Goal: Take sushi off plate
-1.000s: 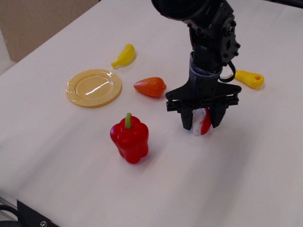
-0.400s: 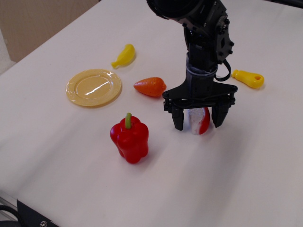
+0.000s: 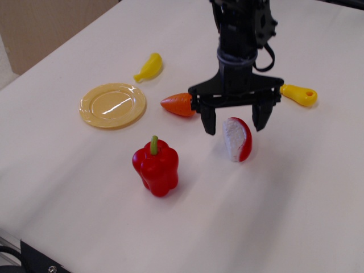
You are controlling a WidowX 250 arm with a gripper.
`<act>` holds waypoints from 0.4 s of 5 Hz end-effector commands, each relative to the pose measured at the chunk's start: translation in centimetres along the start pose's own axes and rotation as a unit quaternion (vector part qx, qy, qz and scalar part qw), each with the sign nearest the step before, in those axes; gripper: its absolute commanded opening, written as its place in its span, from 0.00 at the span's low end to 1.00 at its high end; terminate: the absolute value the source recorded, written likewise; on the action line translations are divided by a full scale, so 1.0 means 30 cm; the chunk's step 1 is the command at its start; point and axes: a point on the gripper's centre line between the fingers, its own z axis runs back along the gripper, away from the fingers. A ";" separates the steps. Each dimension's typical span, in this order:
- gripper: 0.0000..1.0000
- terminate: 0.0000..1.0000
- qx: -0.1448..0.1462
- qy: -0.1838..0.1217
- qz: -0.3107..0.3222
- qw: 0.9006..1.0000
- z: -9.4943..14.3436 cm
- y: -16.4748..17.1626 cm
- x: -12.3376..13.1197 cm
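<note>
The arm is matte black throughout, built of chunky moulded segments with small screw heads and recessed holes on the upper housing. A black cable loops out from its right side. Below the housing sits a smooth, dark grey cylindrical collar. Under that, a flat black crossbar carries the claw (image 3: 235,118), whose two short, squared black fingers (image 3: 209,120) taper slightly toward blunt tips.

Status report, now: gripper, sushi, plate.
Gripper open, above sushi, not touching. Sushi on table, right of red pepper. Plate bare. Nothing in the way.
</note>
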 end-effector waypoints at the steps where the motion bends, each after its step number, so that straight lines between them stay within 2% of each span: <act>1: 1.00 0.00 -0.014 -0.040 -0.022 0.999 0.134 0.068 -0.004; 2: 1.00 1.00 -0.014 -0.040 -0.022 0.999 0.134 0.068 -0.004</act>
